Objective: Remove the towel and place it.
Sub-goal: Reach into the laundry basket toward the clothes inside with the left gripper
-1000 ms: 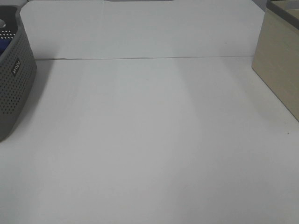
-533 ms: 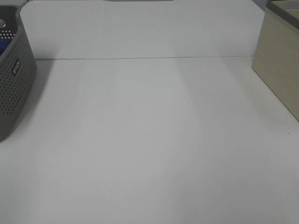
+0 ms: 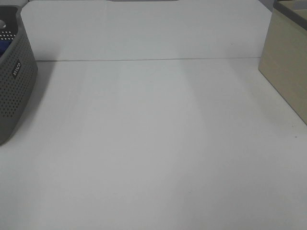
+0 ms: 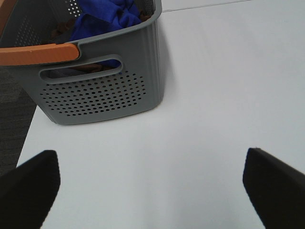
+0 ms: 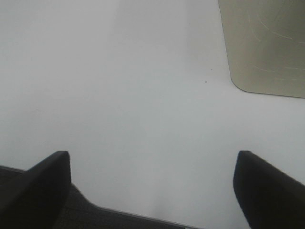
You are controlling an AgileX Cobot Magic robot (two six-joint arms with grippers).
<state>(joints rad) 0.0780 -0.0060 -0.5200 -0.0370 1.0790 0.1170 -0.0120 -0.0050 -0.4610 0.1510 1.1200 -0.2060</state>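
2 grippers point(image 4: 151, 188) point(image 5: 152, 188), jaws wide, above table point(image 3: 153, 143)

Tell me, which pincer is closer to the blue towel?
Left. The left pincer faces the basket holding the towel; the right pincer is near the beige box, with no towel in sight.

We see the grey basket point(image 4: 97, 93) on the table point(image 4: 219, 81) | blue towel point(image 4: 108, 16) bunched inside basket | our left tool point(image 4: 151, 160) spread wide, apart from basket, gripping nothing.
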